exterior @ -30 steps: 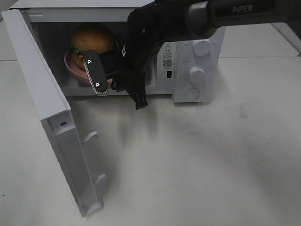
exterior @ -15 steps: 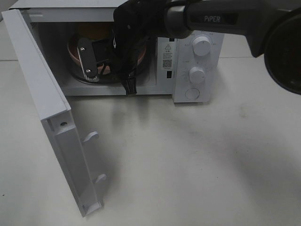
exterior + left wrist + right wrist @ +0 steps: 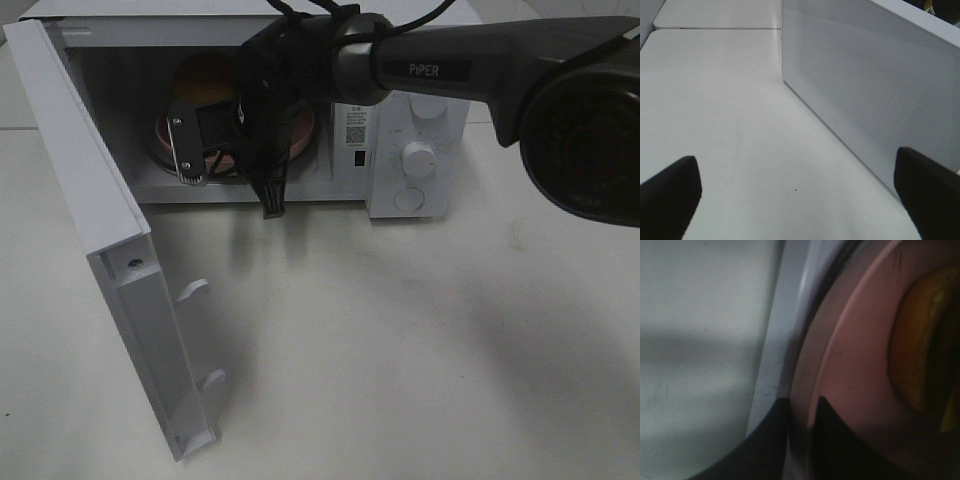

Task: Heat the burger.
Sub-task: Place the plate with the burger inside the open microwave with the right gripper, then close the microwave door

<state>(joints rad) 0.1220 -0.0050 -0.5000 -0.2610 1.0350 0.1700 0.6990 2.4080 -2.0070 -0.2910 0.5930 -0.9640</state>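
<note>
The burger [image 3: 205, 80] sits on a pink plate [image 3: 165, 135] inside the open microwave [image 3: 400, 120]; its golden bun is partly hidden behind my right arm. My right gripper [image 3: 198, 168] reaches into the cavity and is shut on the near rim of the plate. In the right wrist view the plate [image 3: 855, 350] rim lies between the two dark fingers of that gripper [image 3: 802, 410], with the burger [image 3: 920, 340] just beyond. My left gripper [image 3: 800, 185] is open and empty beside the microwave's perforated outer wall [image 3: 865, 90].
The microwave door [image 3: 110, 250] stands swung open toward the front left, with its latch hooks sticking out toward the right. Two knobs [image 3: 418, 158] and a button are on the panel at the right. White tabletop [image 3: 400, 340] lies in front.
My right arm has carried the plate and burger deeper into the microwave and lowered it; the gripper now sits further inside the cavity. The left gripper has not moved.
</note>
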